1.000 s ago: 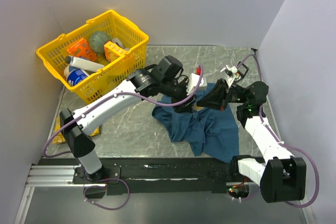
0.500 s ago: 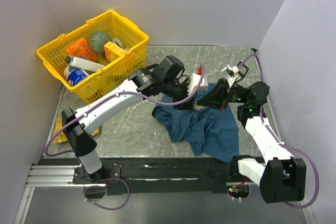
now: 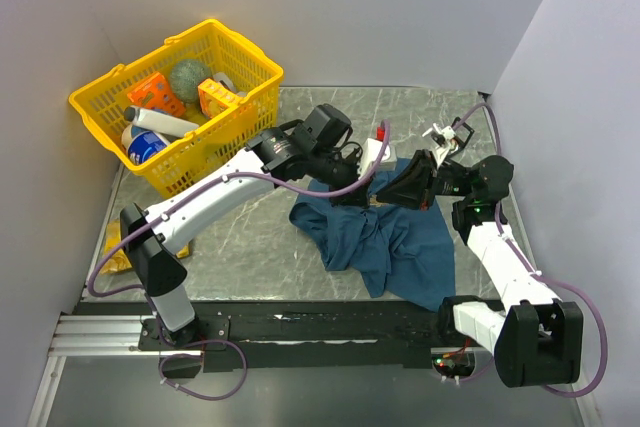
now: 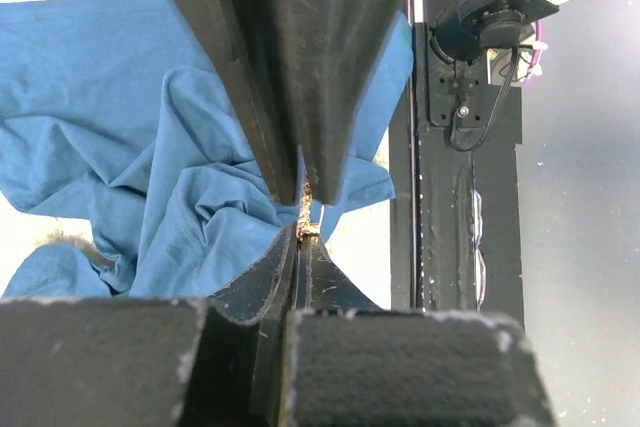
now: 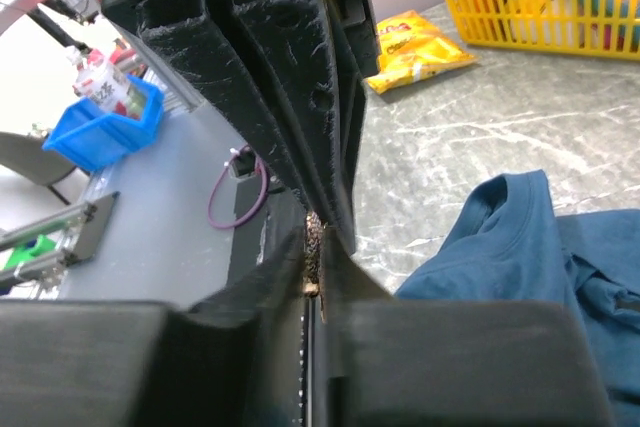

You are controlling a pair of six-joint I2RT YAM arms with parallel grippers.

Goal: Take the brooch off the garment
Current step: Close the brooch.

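Observation:
The garment (image 3: 405, 247) is a wrinkled dark blue shirt lying on the table's right half, also seen in the left wrist view (image 4: 150, 147) and the right wrist view (image 5: 520, 237). The brooch (image 3: 375, 203) is a small gold-brown piece held just above the shirt's top edge. My left gripper (image 3: 366, 197) and right gripper (image 3: 384, 195) meet tip to tip there. In the left wrist view the left gripper (image 4: 303, 237) is shut, with the brooch (image 4: 307, 211) at its tips. In the right wrist view the brooch (image 5: 313, 242) sits pinched in the right gripper (image 5: 316, 265).
A yellow basket (image 3: 240, 112) with several packages stands at the back left. A yellow snack bag (image 5: 415, 47) lies on the marble table near the left arm's base. A small white part is mounted on the left gripper. A black rail (image 3: 320, 322) runs along the near edge.
My left gripper's jaws have closed on the brooch at the right gripper's tips. Both arms have scarcely shifted, and the shirt lies as before.

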